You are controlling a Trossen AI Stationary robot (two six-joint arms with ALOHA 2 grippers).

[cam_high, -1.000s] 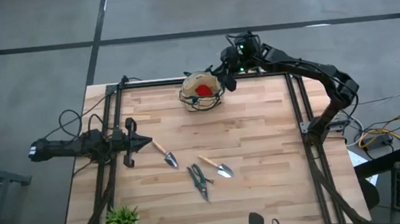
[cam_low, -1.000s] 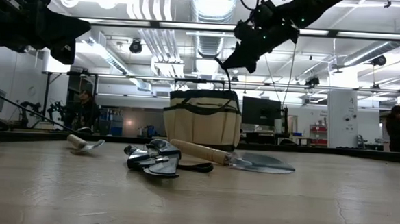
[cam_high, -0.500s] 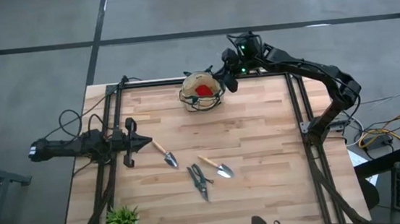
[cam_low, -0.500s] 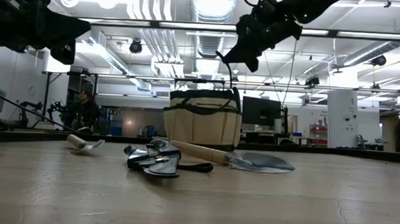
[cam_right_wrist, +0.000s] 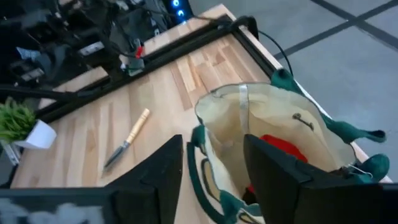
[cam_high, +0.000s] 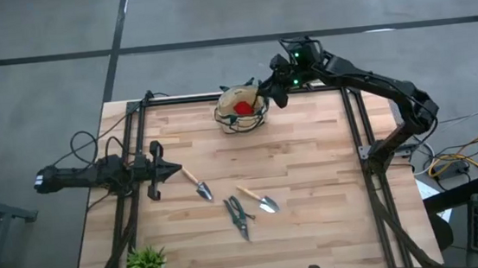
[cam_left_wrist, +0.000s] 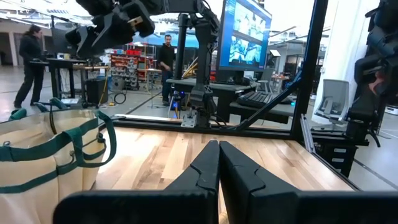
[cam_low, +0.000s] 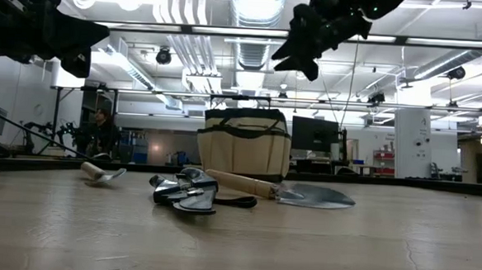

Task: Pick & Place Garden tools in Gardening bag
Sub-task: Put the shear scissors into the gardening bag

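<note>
Movement on the right side: the right end effector (cam_high: 276, 85) has pulled up and back from the gardening bag (cam_high: 241, 108) since a second ago, now higher in the low view and just past the bag's far-right rim, its fingers (cam_right_wrist: 273, 180) spread apart and carrying nothing. Everything else is as it was. The bag stands upright at the far edge of the surface (cam_high: 311, 162), with the red lump (cam_high: 243, 108) lying inside it (the right wrist view looks straight down into it).

Out toward the near side from the bag, well apart from it, one trowel (cam_high: 197, 184) lies off to the left, the pruning shears (cam_high: 237, 214) sit farther out, and a second trowel (cam_high: 258, 198) lies just beside the shears. The left end effector (cam_high: 169, 168) waits at the left edge, well away from the bag, fingers pressed together on nothing. The green plant (cam_high: 145, 264) stands at the near-left corner. No readable writing anywhere; the monitor (cam_left_wrist: 247, 38) beyond the surface shows only blurred pictures.
</note>
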